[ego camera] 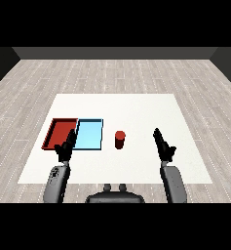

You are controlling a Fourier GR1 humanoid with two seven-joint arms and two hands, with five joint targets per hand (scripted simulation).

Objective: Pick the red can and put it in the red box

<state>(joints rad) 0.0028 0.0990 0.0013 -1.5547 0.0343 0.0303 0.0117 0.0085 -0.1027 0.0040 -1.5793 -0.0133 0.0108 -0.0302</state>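
Light blue shallow rectangular tray (pixel 89 135) lying flat on white square bench (pixel 136 110), left of middle, long side running away from viewer. Left edge touching or just beside another tray. Inside of blue tray bare. Grey wood-plank floor (pixel 112 73) all round bench, planks running crosswise. Dark grey wall (pixel 115 52) at far end of floor.

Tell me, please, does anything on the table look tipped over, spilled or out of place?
Nothing stands out. The red can stands upright on the table, right of the light blue tray.
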